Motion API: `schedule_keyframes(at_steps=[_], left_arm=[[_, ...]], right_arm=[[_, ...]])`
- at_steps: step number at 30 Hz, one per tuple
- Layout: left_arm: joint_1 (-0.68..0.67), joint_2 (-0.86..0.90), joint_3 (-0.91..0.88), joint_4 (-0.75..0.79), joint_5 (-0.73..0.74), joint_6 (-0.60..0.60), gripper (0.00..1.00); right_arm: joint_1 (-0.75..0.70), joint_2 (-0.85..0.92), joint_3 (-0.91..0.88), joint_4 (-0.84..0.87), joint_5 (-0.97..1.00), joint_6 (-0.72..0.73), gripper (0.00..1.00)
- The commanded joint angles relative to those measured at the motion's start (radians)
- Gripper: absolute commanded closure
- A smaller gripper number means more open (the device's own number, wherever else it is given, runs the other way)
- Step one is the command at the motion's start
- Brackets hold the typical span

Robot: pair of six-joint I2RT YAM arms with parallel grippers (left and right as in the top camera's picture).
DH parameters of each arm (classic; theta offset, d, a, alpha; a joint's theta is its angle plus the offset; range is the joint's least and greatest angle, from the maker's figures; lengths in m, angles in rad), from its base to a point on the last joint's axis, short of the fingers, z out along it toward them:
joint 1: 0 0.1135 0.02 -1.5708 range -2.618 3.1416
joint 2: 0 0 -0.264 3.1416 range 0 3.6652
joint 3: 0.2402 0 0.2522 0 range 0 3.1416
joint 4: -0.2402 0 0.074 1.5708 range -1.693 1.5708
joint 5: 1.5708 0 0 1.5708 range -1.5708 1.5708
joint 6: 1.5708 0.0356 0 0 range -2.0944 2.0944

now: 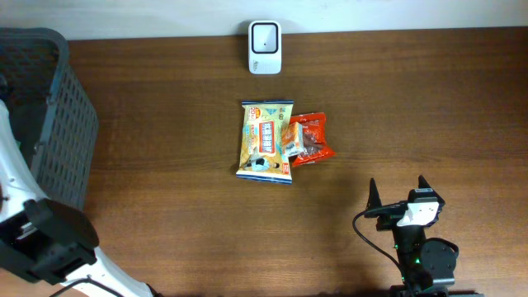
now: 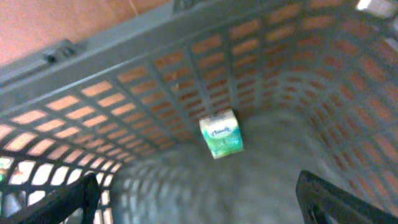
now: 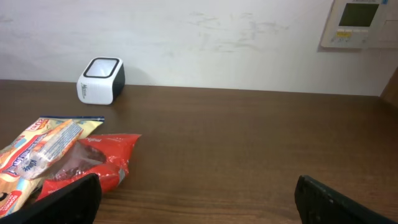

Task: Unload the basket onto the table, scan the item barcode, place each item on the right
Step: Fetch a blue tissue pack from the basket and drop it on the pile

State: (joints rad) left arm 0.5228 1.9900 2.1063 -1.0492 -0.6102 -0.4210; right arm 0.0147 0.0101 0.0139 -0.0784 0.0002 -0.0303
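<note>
A yellow snack bag [image 1: 266, 140] lies mid-table, with a red packet [image 1: 309, 139] partly tucked against its right side. Both also show at the left of the right wrist view: the yellow bag [image 3: 37, 152] and the red packet [image 3: 93, 158]. The white barcode scanner [image 1: 265, 47] stands at the table's far edge and appears as the scanner [image 3: 100, 79] by the wall. My right gripper [image 1: 398, 191] rests open near the front right, empty [image 3: 198, 183]. My left gripper [image 2: 196, 186] hangs open inside the grey basket [image 2: 155, 93], above a small green-and-white box [image 2: 221, 133] that lies on the basket's floor.
The grey slatted basket [image 1: 49, 124] stands at the table's left edge, with my left arm [image 1: 41, 239] beside it at the front left. A wall panel [image 3: 357, 22] hangs behind the table at the right.
</note>
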Motion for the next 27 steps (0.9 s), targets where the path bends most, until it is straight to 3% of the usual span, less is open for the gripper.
schedule_keyframes(at_steps=[1,3,8,12,13,19,22,23,25,26,27], left_arm=[[0.021,-0.002,-0.151,0.167,0.003,-0.031,0.01],[0.022,0.013,-0.268,0.346,0.156,0.091,0.01],[0.024,0.158,-0.331,0.515,0.095,0.096,0.01],[0.035,0.234,-0.331,0.549,0.055,0.076,0.01],[0.060,0.252,-0.331,0.547,0.057,0.027,0.01],[0.098,0.286,-0.331,0.576,0.110,0.022,0.02],[0.098,0.286,-0.331,0.608,0.109,0.030,0.31],[0.098,0.286,-0.331,0.613,0.109,0.030,0.34],[0.102,0.286,-0.331,0.627,0.109,0.030,0.20],[0.111,0.286,-0.331,0.631,0.109,0.030,0.29],[0.124,0.286,-0.331,0.630,0.109,0.030,0.54]], right_arm=[[0.005,-0.006,-0.008,-0.002,0.005,0.001,0.01],[0.005,-0.006,-0.008,-0.002,0.005,0.001,0.02],[0.005,-0.006,-0.008,-0.002,0.005,0.001,0.01],[0.005,-0.006,-0.008,-0.002,0.005,0.001,0.01],[0.005,-0.006,-0.008,-0.002,0.005,0.001,0.01],[0.005,-0.006,-0.008,-0.002,0.005,0.001,0.01],[0.005,-0.006,-0.008,-0.002,0.005,0.001,0.01],[0.005,-0.006,-0.008,-0.002,0.005,0.001,0.01],[0.005,-0.006,-0.008,-0.002,0.005,0.001,0.01],[0.005,-0.006,-0.008,-0.002,0.005,0.001,0.02],[0.005,-0.006,-0.008,-0.002,0.005,0.001,0.01]])
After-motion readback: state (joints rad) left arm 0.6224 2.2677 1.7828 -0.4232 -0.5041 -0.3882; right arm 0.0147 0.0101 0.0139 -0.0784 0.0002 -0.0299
